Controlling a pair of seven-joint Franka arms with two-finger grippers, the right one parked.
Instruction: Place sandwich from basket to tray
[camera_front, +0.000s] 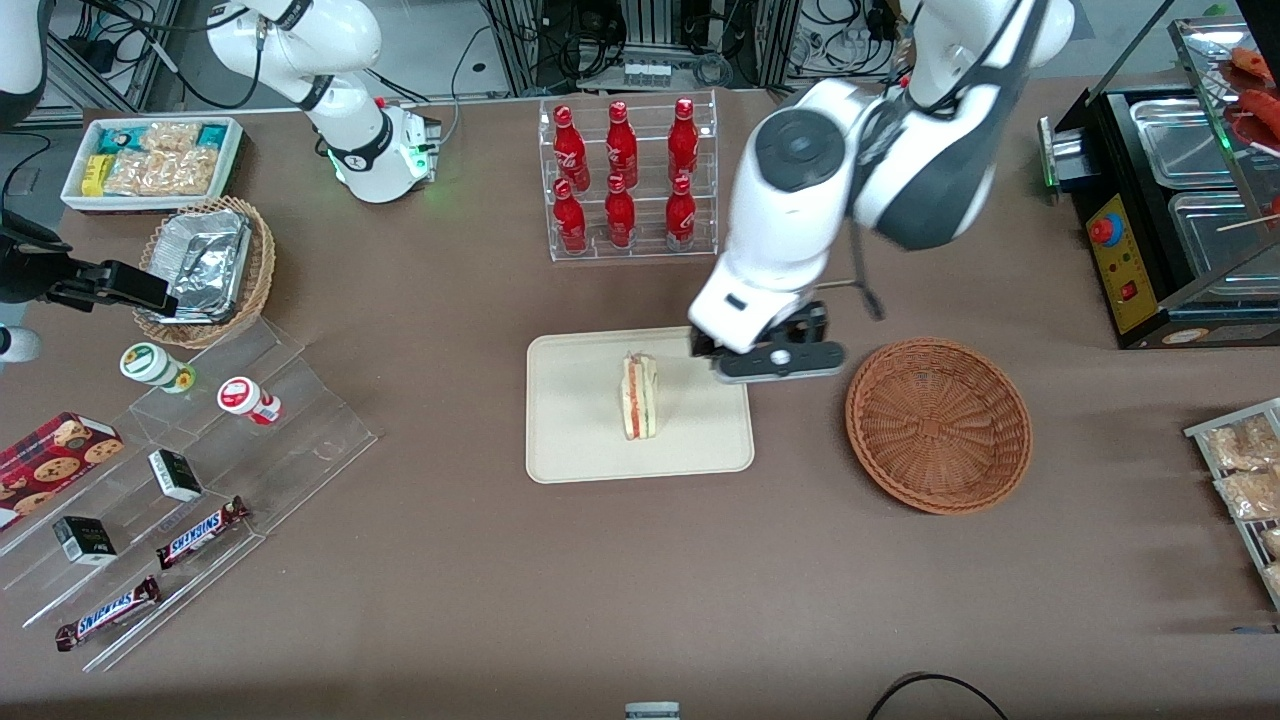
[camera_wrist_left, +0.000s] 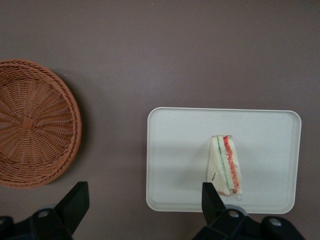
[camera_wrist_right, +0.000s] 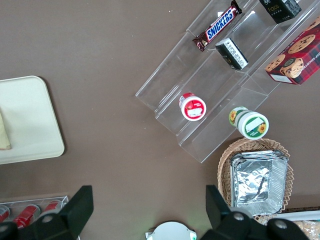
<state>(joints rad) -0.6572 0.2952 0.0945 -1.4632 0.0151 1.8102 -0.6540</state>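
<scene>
- Nearest to the front camera, toward the parked arm's end of the desk, I see the clear stepped stand (camera_front: 190, 490) with two Snickers bars (camera_front: 200, 533), small dark boxes and a red cookie box (camera_front: 55, 455) on it.
- Near the middle of the desk lies the tray (camera_front: 580, 440), flat on the brown desk (camera_front: 450, 600).
- The sandwich (camera_front: 639, 396) is on the tray, standing on one edge with the red and green filling turned up, near the middle of the tray. Nothing touches it.
- The basket (camera_front: 938, 425) stands beside the tray, toward the working arm's end, with a strip of bare desk between them. It holds nothing.
- My gripper (camera_wrist_left: 145, 205) hangs above the tray corner that faces the basket and the bottle rack. Its fingers (camera_wrist_left: 75, 202) are spread wide and grasp nothing; the sandwich is apart from them.
- Farther from the front camera stands the clear rack with red bottles (camera_front: 625, 175).
</scene>
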